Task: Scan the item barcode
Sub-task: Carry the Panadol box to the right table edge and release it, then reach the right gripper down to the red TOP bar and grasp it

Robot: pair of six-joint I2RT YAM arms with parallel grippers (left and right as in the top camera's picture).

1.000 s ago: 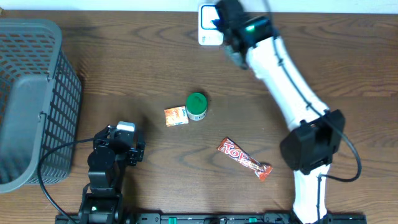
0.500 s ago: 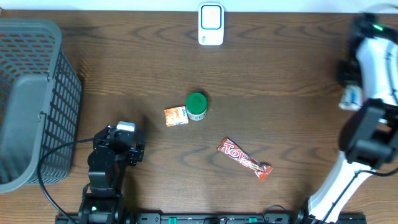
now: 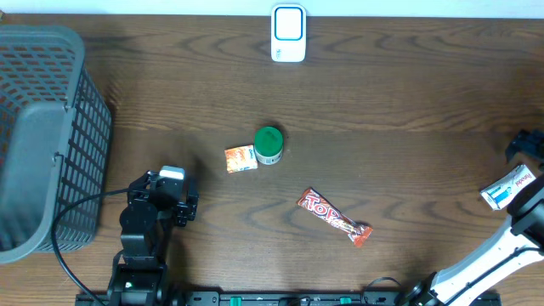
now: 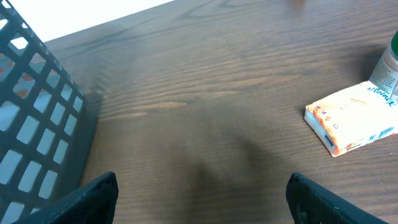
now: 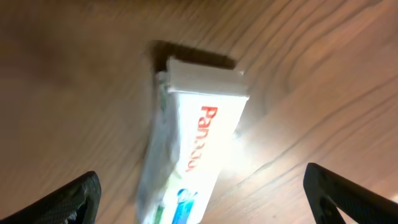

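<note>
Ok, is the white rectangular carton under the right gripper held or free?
Free. The white rectangular carton lies flat on the wooden table; the right gripper is open, fingers clear of both its sides.

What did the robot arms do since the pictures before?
The right gripper swung away from the white scanner to the table's right edge, bringing a white box. Its jaws have opened and the box now lies flat on the table between them, let go. The left gripper, open, the basket, green-lidded jar, small orange box and candy bar stayed put.
</note>
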